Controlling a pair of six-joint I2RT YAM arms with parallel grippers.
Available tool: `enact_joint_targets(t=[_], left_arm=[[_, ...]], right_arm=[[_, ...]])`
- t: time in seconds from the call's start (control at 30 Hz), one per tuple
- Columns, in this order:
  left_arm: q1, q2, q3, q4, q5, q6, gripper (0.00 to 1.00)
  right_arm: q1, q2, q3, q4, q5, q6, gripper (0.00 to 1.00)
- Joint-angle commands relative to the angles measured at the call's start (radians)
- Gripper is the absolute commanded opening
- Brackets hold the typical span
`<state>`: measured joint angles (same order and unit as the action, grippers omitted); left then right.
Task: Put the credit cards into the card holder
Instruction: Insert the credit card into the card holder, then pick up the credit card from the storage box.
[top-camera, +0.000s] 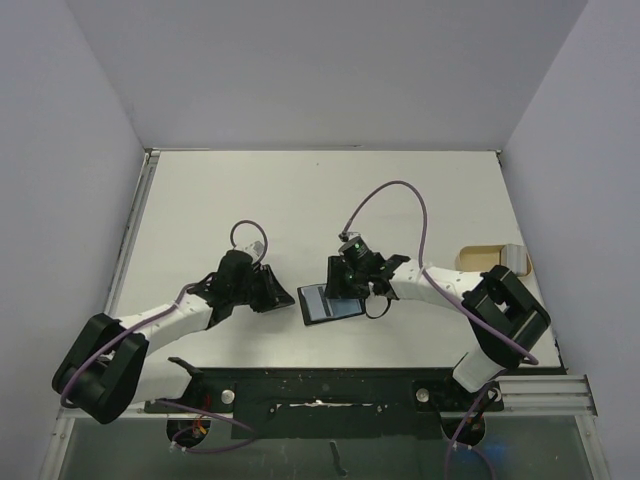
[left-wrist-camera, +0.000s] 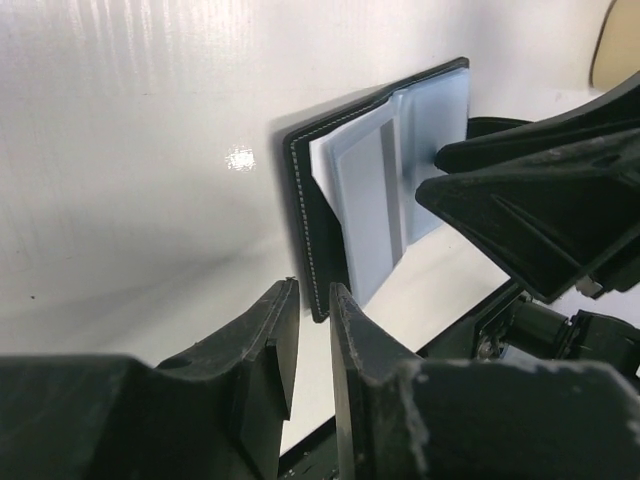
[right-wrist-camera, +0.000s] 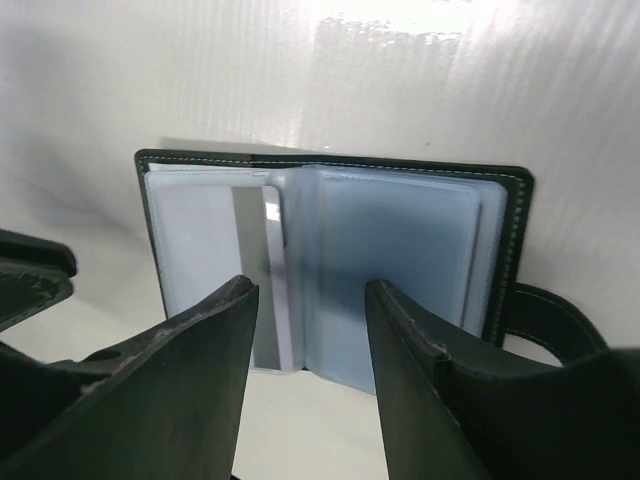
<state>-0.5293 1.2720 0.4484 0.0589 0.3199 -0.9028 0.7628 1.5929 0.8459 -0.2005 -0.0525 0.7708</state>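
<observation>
The card holder (top-camera: 326, 305) lies open on the white table between my two grippers, black cover down and grey-blue sleeves up (right-wrist-camera: 400, 235). A pale credit card (right-wrist-camera: 268, 262) with a grey stripe sits in its left-hand sleeve, seen too in the left wrist view (left-wrist-camera: 362, 195). My left gripper (left-wrist-camera: 313, 292) is at the holder's left edge (top-camera: 285, 298), its jaws a narrow gap apart with bare table showing between them. My right gripper (right-wrist-camera: 310, 285) hangs open over the holder's middle, straddling the fold and gripping nothing.
A tan shallow tray (top-camera: 488, 257) stands at the right edge of the table, its corner showing in the left wrist view (left-wrist-camera: 610, 50). The holder's snap tab (right-wrist-camera: 552, 318) sticks out to the right. Grey walls enclose the table on three sides.
</observation>
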Motion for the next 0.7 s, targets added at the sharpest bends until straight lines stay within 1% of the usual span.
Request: enact_joint_targets(t=[0.0, 0.2, 0.27, 0.33, 0.37, 0.4, 0.5, 0.57, 0.67], left_arm=[[0.0, -0.056, 0.044, -0.009, 0.018, 0.031, 0.19], [0.001, -0.077, 0.064, -0.05, 0.04, 0.069, 0.24], [0.0, -0.092, 0.068, -0.058, 0.046, 0.088, 0.27], [0.001, -0.111, 0.072, -0.059, 0.062, 0.096, 0.35], [0.002, -0.12, 0.078, -0.064, 0.071, 0.103, 0.46], [0.002, -0.128, 0.088, -0.073, 0.088, 0.111, 0.51], [0.002, -0.152, 0.121, -0.113, 0.123, 0.136, 0.56], [0.0, -0.168, 0.152, -0.146, 0.143, 0.149, 0.63], [0.002, -0.184, 0.2, -0.202, 0.193, 0.191, 0.68]], right_arm=[[-0.001, -0.043, 0.063, -0.128, 0.132, -0.054, 0.48], [-0.029, -0.074, 0.154, -0.248, 0.195, -0.143, 0.49], [-0.06, -0.087, 0.182, -0.286, 0.219, -0.182, 0.49], [-0.105, -0.102, 0.213, -0.336, 0.278, -0.22, 0.5], [-0.129, -0.109, 0.229, -0.365, 0.306, -0.237, 0.5], [-0.155, -0.116, 0.245, -0.396, 0.331, -0.257, 0.5], [-0.239, -0.135, 0.283, -0.463, 0.422, -0.322, 0.52], [-0.305, -0.141, 0.305, -0.508, 0.491, -0.368, 0.52], [-0.405, -0.139, 0.315, -0.518, 0.578, -0.433, 0.54]])
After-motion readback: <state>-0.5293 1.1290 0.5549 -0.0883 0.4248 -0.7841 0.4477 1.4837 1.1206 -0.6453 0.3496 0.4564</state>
